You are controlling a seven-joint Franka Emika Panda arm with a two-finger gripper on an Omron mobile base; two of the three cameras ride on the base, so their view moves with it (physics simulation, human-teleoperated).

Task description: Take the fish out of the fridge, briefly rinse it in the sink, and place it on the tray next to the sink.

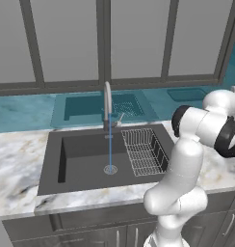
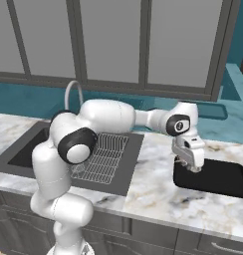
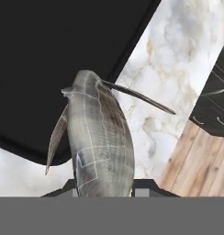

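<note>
A marbled white bench [image 2: 158, 189] runs under grey-framed wall cabinets, with the dark grey sink [image 1: 85, 159] set into it, a thin stream of water falling from its silver faucet [image 1: 108, 103] and a wire rack basket [image 1: 144, 150] at the basin's right side. The white arm reaches out level from its shoulder over the basket to the right, wrist bent down so the gripper [image 2: 192, 164] hangs just above the near left corner of the black tray [image 2: 218, 179] beside the sink. In the hand view the gripper is closed on the grey fish [image 3: 100, 137], which is held lengthwise between the fingertips, over the tray's edge and the bench.
</note>
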